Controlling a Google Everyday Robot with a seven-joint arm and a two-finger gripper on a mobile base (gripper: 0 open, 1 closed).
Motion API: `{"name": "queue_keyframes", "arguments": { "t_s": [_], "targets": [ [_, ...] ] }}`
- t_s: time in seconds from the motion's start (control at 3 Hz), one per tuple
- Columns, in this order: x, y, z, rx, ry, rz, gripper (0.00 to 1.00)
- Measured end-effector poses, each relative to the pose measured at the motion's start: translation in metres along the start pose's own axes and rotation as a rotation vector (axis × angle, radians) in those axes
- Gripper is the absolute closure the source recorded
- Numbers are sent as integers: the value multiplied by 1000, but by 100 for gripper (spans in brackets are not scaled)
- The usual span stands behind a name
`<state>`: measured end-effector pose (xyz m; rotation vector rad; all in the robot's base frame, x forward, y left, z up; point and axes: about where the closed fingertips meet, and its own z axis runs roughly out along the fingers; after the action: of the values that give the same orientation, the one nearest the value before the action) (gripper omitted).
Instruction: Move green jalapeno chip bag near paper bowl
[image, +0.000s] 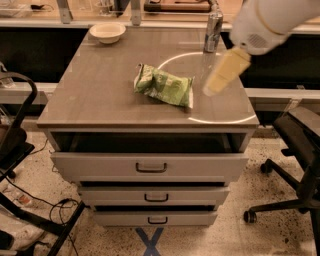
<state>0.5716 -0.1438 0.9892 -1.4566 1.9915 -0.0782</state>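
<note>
The green jalapeno chip bag (164, 85) lies crumpled near the middle of the grey cabinet top (100, 90). The off-white paper bowl (107, 32) sits at the far left corner of that top, well apart from the bag. My gripper (221, 74) hangs from the white arm (270, 20) at the upper right. It hovers over the top just right of the bag, not touching it.
A tall silver can (213, 31) stands at the far right of the top, behind the gripper. The cabinet's top drawer (150, 162) is pulled out a little. A black office chair (295, 155) stands at the right and a black frame (20, 150) at the left.
</note>
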Motion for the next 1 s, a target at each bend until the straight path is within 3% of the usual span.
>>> {"name": "queue_keyframes", "arguments": {
  "t_s": [0.33,0.67,1.0],
  "targets": [
    [-34,-33,46,16,79,4,0],
    [-66,-40,96,-40,113,-25,0],
    [-84,-27,142,-128,125,-40,0]
  ]
}}
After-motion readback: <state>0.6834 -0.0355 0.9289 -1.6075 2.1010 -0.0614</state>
